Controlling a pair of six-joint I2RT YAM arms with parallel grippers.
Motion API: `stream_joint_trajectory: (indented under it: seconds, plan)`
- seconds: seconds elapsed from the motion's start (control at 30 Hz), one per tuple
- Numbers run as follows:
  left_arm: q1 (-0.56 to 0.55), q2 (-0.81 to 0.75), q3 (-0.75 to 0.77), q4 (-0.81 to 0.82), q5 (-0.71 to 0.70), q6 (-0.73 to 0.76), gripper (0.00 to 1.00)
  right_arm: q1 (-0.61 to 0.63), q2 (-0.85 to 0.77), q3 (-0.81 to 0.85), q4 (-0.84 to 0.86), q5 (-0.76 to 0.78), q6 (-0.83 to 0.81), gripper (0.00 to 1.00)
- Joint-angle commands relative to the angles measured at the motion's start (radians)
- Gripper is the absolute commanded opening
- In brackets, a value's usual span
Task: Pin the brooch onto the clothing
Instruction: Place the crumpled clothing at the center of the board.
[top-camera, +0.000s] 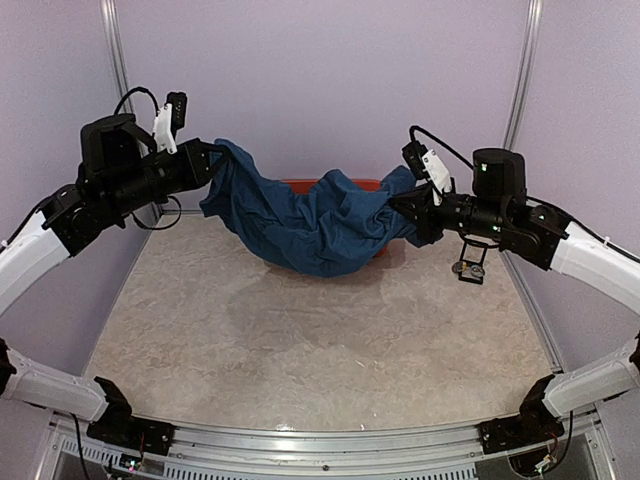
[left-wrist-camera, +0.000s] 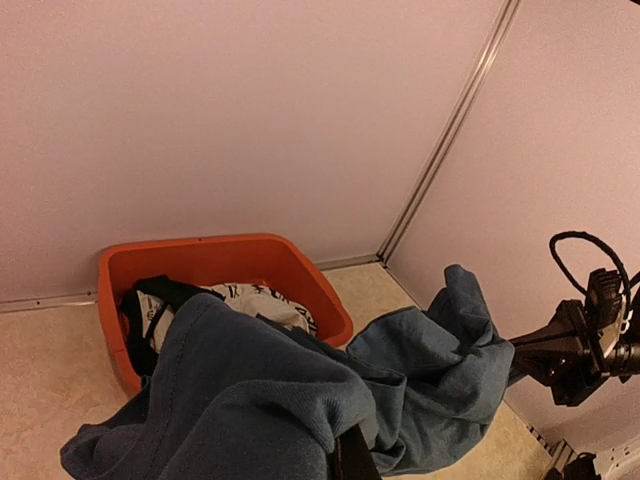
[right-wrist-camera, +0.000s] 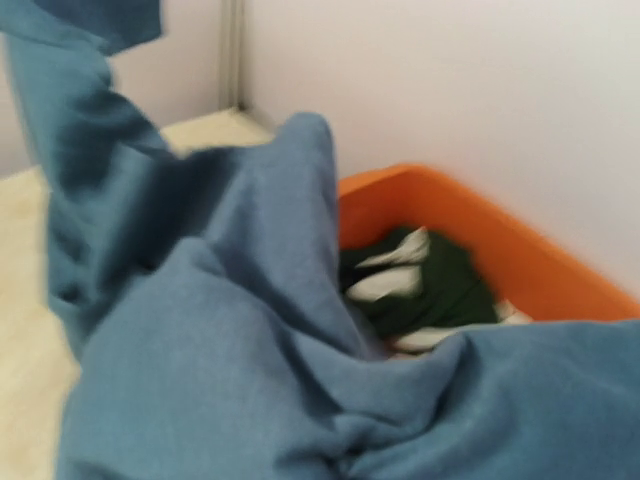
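Item: shirt (top-camera: 310, 225), pinched by left fingers (top-camera: 205, 160) at ten o'clock, right fingers (top-camera: 412, 213) at two; you lower both, left higher, cloth slack.

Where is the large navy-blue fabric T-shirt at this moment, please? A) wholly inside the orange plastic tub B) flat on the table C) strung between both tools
C: the navy-blue fabric T-shirt sags between the left tool and the right tool, each shut on one end.

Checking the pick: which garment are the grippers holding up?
The navy T-shirt, held between left gripper and right gripper; the black-and-white garments lie in the orange tub.
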Motion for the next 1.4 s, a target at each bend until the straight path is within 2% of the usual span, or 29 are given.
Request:
stream_joint_trajectory:
  seconds: [0.0, 0.2, 0.4, 0.57, 0.73, 0.9, 1.0, 1.1, 1.17, 1.27, 1.37]
  plan:
    - [-0.164, -0.126, -0.123, -0.086, -0.192, 0.036, 0.00, 0.125, -0.101, -0.082, -0.088, 0.100, 0.025, 0.00]
    - [-0.301, -0.287, -0.271, -0.089, -0.310, -0.008, 0.00, 0.198, -0.179, -0.188, -0.089, 0.203, 0.078, 0.00]
    - [-0.355, -0.385, -0.315, -0.150, -0.383, -0.032, 0.00, 0.200, -0.315, -0.275, -0.039, 0.330, 0.137, 0.00]
    - [-0.416, -0.434, -0.298, -0.174, -0.424, -0.017, 0.00, 0.202, -0.390, -0.276, -0.047, 0.288, 0.131, 0.00]
    - [-0.516, -0.441, -0.248, -0.186, -0.538, 0.030, 0.00, 0.214, -0.409, -0.281, -0.041, 0.181, 0.120, 0.00]
    - [-0.698, -0.407, -0.257, -0.077, -0.732, 0.159, 0.00, 0.235, -0.438, -0.328, 0.028, 0.130, 0.119, 0.00]
    - [-0.738, -0.359, -0.259, -0.037, -0.854, 0.238, 0.00, 0.244, -0.444, -0.355, 0.056, 0.215, 0.122, 0.00]
    - [-0.701, -0.302, -0.256, -0.022, -0.921, 0.254, 0.00, 0.243, -0.398, -0.349, 0.032, 0.424, 0.157, 0.00]
    - [-0.606, -0.283, -0.253, -0.062, -0.877, 0.178, 0.00, 0.244, -0.354, -0.344, 0.031, 0.525, 0.170, 0.00]
    - [-0.367, -0.266, -0.264, -0.158, -0.670, 0.006, 0.00, 0.243, -0.272, -0.335, 0.031, 0.688, 0.215, 0.00]
    - [-0.143, -0.227, -0.303, -0.139, -0.468, -0.081, 0.00, 0.229, -0.174, -0.324, 0.026, 0.811, 0.254, 0.00]
